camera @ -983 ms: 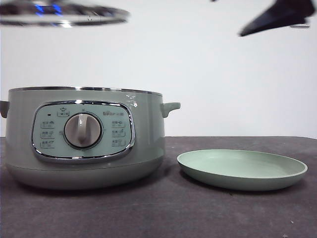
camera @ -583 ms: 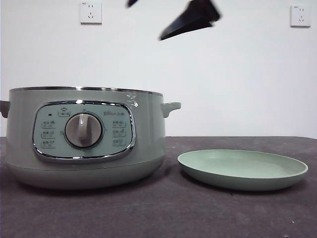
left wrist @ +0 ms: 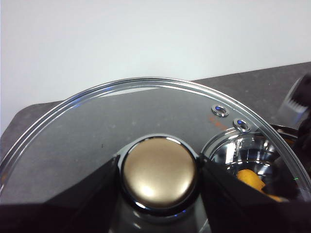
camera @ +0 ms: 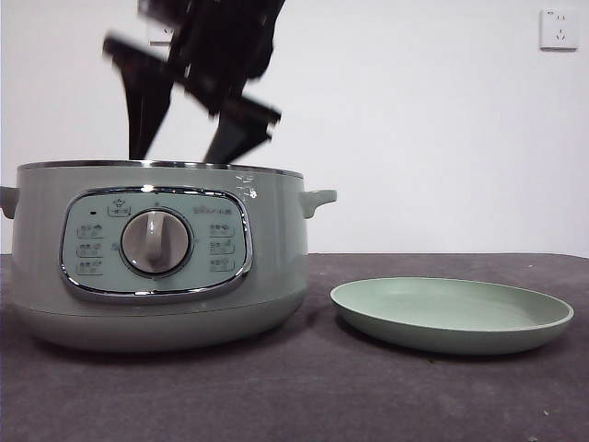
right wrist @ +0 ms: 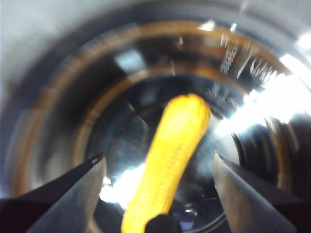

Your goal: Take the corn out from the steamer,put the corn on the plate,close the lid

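We see the corn (right wrist: 167,160) lying inside the steamer (camera: 156,253), and the right claw (right wrist: 158,162) hangs spread wide over it, one jaw on either side, touching nothing. The left claw (left wrist: 159,170) is clamped on the knob of the lid (left wrist: 146,116), held aloft. The plate (camera: 451,313) sits bare on the surface (camera: 304,396) beside the steamer.

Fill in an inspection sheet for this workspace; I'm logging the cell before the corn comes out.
Surface: dark table, matte.
Job's things: steamer open, corn lying inside; plate empty beside it; lid held off the pot.
Clutter: nothing seen.
Grippers: left claw shut on the lid's knob; right claw open, jaws either side of the corn, not touching.
Cables: nothing seen.
Surroundings: white wall, wall socket.
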Motion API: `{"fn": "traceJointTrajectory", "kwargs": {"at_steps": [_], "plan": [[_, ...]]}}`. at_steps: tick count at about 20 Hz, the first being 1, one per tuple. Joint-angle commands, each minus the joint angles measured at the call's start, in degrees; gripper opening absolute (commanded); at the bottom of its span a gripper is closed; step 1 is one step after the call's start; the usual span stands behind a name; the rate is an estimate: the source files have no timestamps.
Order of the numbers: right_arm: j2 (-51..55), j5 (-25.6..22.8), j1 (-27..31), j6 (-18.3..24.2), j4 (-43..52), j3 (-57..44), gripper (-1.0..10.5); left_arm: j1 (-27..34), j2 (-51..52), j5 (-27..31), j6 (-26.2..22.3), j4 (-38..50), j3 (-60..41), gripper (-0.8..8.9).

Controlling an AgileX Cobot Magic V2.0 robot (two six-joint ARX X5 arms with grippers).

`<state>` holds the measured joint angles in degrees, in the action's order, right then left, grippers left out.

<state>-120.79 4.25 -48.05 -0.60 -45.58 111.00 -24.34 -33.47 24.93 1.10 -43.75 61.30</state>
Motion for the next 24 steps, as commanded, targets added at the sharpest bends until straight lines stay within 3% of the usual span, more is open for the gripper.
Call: {"fn": "traceJointTrajectory", "kwargs": {"at_steps": [1, 6, 10, 11, 17, 19, 24], "plan": [[-2.9, -0.4, -0.2, 0.5, 0.5, 0.1, 3.7, 0.0, 0.7, 0.4, 0.4, 2.5, 0.7, -0.09], [-6.7, -1.4, 0.1, 0.5, 0.5, 0.1, 3.6, 0.0, 0.7, 0.3, 0.4, 2.0, 0.7, -0.09], [-7.7, -1.4, -0.6, 0.5, 1.0, 0.1, 0.1, 0.0, 0.7, 0.3, 0.4, 1.8, 0.7, -0.09], [-7.4, -1.4, -0.9, 0.5, 1.2, 0.2, -0.2, 0.0, 0.7, 0.3, 0.4, 1.7, 0.7, -0.09], [5.6, -1.9, 0.1, 0.3, -8.1, 0.9, -0.2, 0.0, -2.1, 0.1, 0.3, 3.5, 0.7, -0.09], [10.9, -2.1, 2.1, 0.5, -15.1, 0.9, -0.2, 0.0, -4.7, -3.4, 0.2, 6.1, 0.7, -0.09], [15.3, -14.9, 8.3, -1.6, -30.4, 0.9, -0.2, 0.0, -10.0, -10.5, 0.3, 10.6, 0.7, -0.09]]}}
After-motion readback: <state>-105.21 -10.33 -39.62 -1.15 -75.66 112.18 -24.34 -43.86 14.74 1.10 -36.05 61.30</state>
